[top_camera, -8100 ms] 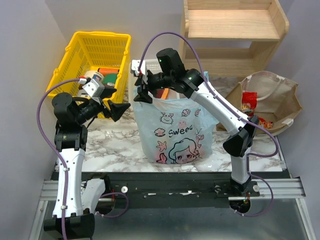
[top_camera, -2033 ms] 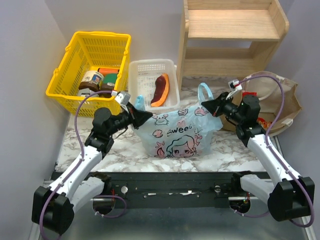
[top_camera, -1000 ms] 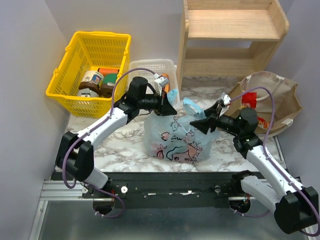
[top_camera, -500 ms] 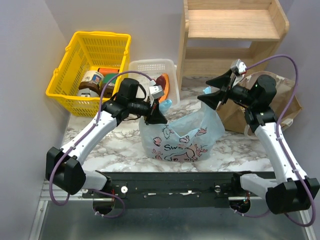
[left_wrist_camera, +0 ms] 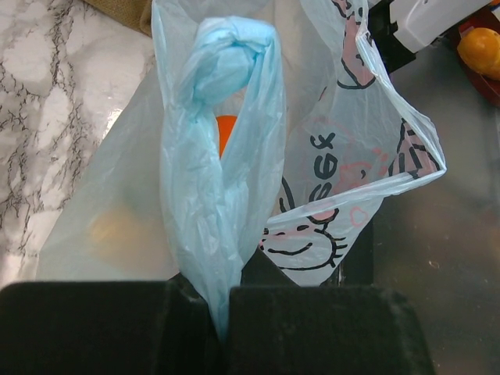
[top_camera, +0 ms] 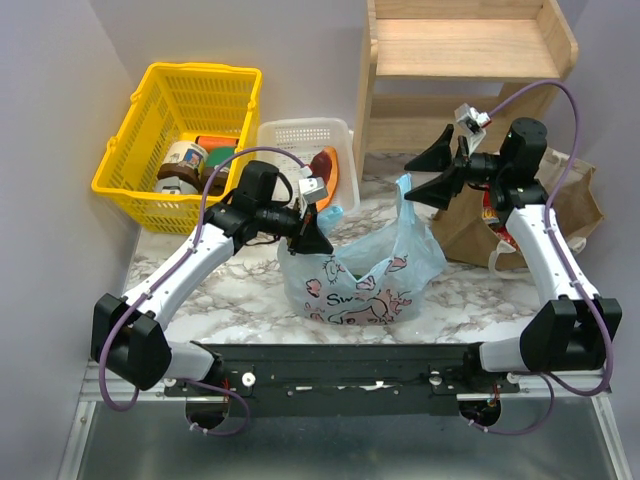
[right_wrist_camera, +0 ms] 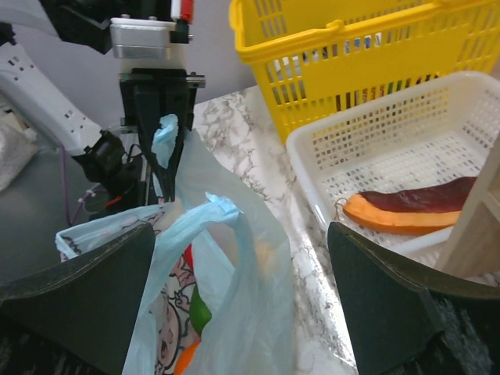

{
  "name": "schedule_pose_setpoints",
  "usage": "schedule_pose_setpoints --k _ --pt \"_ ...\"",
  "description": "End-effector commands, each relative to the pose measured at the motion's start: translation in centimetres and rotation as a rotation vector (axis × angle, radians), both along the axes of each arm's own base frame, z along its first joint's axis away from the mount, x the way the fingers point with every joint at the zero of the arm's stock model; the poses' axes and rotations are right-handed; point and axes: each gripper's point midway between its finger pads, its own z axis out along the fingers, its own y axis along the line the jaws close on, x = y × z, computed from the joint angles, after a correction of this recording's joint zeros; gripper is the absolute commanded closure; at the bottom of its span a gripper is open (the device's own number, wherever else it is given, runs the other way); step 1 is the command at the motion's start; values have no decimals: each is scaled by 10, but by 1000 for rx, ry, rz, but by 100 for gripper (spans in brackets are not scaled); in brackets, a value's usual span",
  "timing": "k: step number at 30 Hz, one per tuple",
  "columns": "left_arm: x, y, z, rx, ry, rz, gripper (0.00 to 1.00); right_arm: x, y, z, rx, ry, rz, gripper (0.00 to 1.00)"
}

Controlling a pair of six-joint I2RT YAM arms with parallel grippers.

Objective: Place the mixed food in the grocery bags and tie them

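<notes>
**A:** How do the left fingers stand?

**B:** The left gripper [left_wrist_camera: 221, 316] is pressed closed on the bunched loop handle [left_wrist_camera: 226, 70] of the blue bag [left_wrist_camera: 344, 148]. The thin plastic runs straight out from between the pads, and the loop folds over at the far end of that strip.

**A:** And past the fold?

**B:** Just beyond it an orange piece [left_wrist_camera: 226, 134] shows through the film, inside the bag. The bag's body slumps below and ahead of the fingers on the marble table [left_wrist_camera: 47, 78].

**A:** The right fingers?

**B:** The right gripper [right_wrist_camera: 241, 234] has its jaws spread wide and clamps nothing. The bag's other loop handle [right_wrist_camera: 223, 212] rises in the gap between them, and in the wrist view it touches neither pad. Under it, in the bag's mouth, lie a green piece [right_wrist_camera: 200, 312] and something orange. Which fruit they are I cannot tell.

**A:** Further out?

**B:** Straight ahead, the left gripper faces the right one, with the bag between the two. Off to one side, beyond one finger, the purple-and-orange wedge [right_wrist_camera: 422, 207] lies in the white tray [right_wrist_camera: 375, 133]. The yellow basket [right_wrist_camera: 336, 47] stands behind the tray.

**A:** The other bag?

**B:** The tan bag [top_camera: 583, 195] sits behind the right gripper, beside its arm. Its mouth is open and a red packet [top_camera: 492, 208] shows inside.
</notes>
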Motion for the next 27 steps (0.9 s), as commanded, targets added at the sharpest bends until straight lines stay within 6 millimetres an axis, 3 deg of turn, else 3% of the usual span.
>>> schedule_pose_setpoints --k 1,10,12,13,15,16,19,23,27 --pt "-6 1 5 -21 -6 -27 100 -22 8 4 9 9 116 0" --pt "-6 1 7 -25 -17 -20 100 -24 26 -7 8 54 173 2" --pt "-5 2 6 -24 -14 -17 100 -25 27 -6 7 55 171 15" --pt "-5 1 7 -26 -17 -16 100 -25 27 -5 7 54 165 31" --pt "-5 1 9 -32 -17 -17 100 -27 27 0 6 46 142 50" --pt "-6 0 12 -42 -21 -20 100 -29 27 3 6 40 137 70" --pt "-1 -6 27 -89 -1 4 100 -37 28 18 8 1 111 88" --pt "16 -17 52 -117 70 61 100 -56 42 35 2 -47 133 97" --pt "26 -29 72 -145 139 83 100 -67 63 31 -14 -66 169 99"
